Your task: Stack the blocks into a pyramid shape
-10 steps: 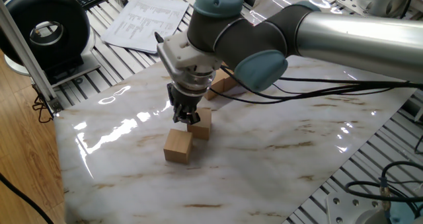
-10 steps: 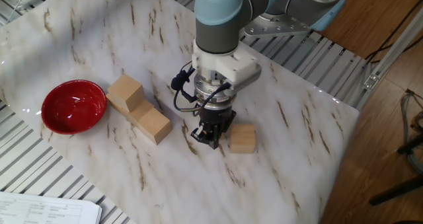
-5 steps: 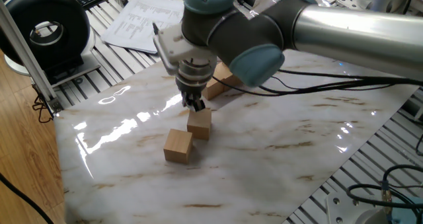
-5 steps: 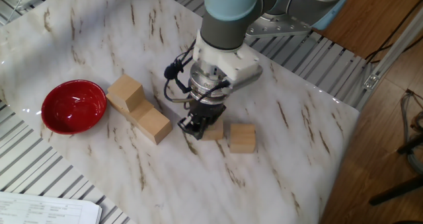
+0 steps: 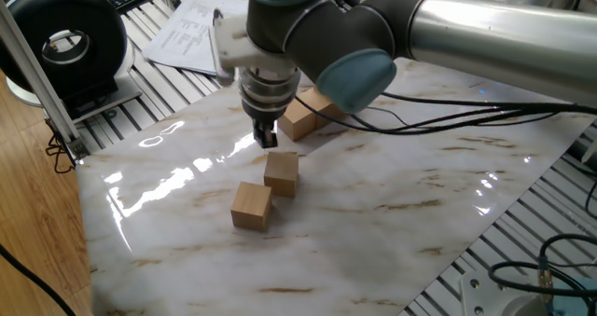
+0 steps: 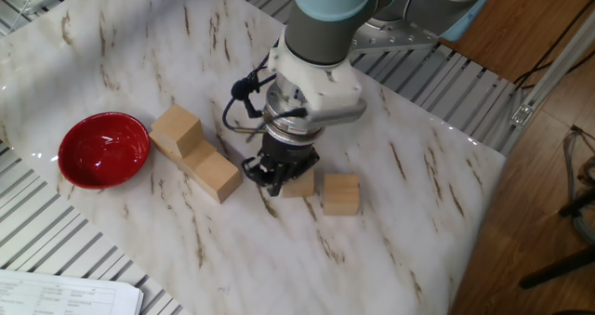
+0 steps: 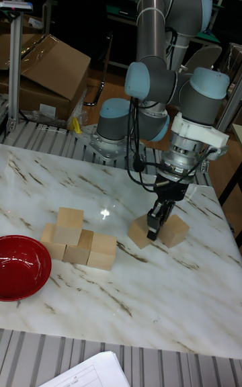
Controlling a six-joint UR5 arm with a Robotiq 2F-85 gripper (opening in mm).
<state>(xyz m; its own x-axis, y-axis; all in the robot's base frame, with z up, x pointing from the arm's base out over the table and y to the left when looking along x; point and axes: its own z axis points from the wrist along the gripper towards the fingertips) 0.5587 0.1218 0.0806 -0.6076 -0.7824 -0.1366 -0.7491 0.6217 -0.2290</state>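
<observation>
My gripper (image 5: pixel 268 137) (image 6: pixel 268 179) (image 7: pixel 156 222) hangs just above the marble with its fingers pointing down, nearly closed and empty. Two loose wooden blocks lie beside it, the nearer block (image 5: pixel 281 173) (image 6: pixel 301 185) (image 7: pixel 140 231) almost under the fingers and the other block (image 5: pixel 252 205) (image 6: pixel 341 193) (image 7: pixel 174 229) right beside it. Further off stands a stack of blocks. Its top block (image 6: pixel 176 129) (image 7: pixel 69 224) rests on a bottom row (image 6: pixel 218 177) (image 7: pixel 103 250). In one fixed view the arm hides most of that stack (image 5: pixel 298 121).
A red bowl (image 6: pixel 104 149) (image 7: pixel 20 266) sits beside the stack near the marble's edge. Printed paper (image 5: pixel 203 25) lies on the slatted table beyond the marble slab (image 5: pixel 392 204). A black round device (image 5: pixel 65 46) stands at the corner. Cables (image 5: pixel 448 120) trail from the arm.
The gripper has lifted off the nearer loose block and shifted toward the stack, with the wrist turning. Both loose blocks stayed where they were.
</observation>
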